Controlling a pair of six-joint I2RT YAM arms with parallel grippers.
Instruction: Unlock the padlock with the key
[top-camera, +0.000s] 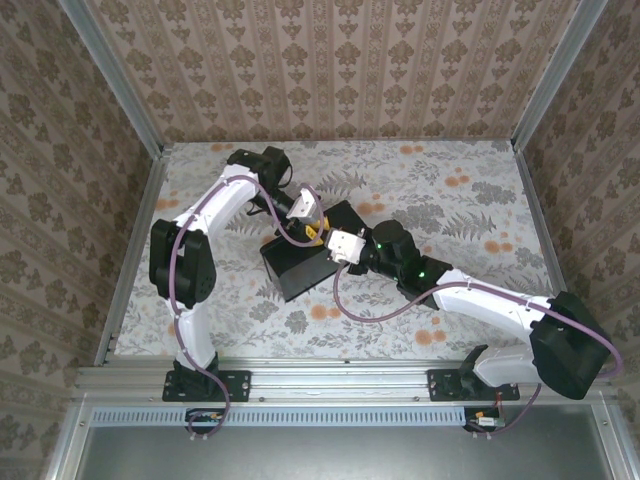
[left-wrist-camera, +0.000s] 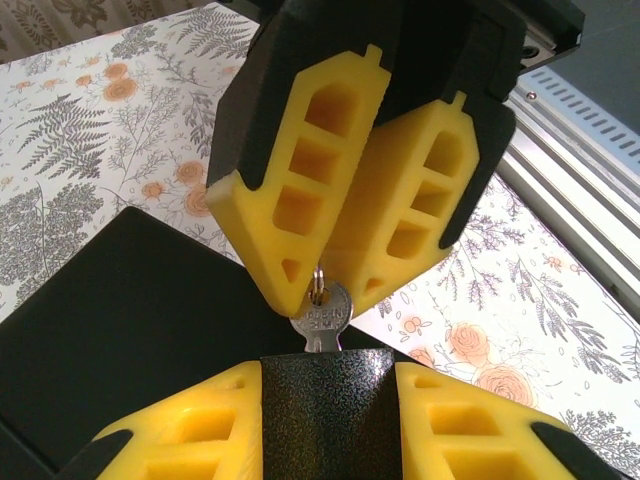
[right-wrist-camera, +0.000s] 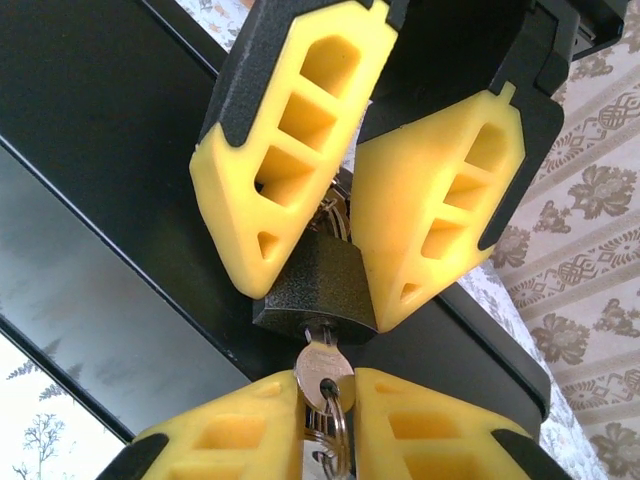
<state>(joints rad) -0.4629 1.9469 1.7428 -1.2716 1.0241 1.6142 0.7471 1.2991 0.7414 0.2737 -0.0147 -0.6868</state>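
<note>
Near the middle of the top view the two arms meet over the black box (top-camera: 300, 275), which lies on the flower-printed cloth (top-camera: 450, 190). The left gripper (right-wrist-camera: 323, 305), reaching down from the top of the right wrist view, has its yellow fingers drawn in on the padlock (left-wrist-camera: 325, 420), a small dark body with a hammered finish clamped between the pads and held above the box's surface. The key (right-wrist-camera: 322, 362), a small silvery piece, stands with its blade in the bottom of the padlock and its round head sticking out. The right gripper (left-wrist-camera: 327, 300) comes in from the upper centre of the left wrist view, its jaws narrowed to a slim gap and the fingertips pressed on either side of the key's head. A thin metal ring (right-wrist-camera: 335, 430) hangs through the hole in the head, low in the right wrist view.
</note>
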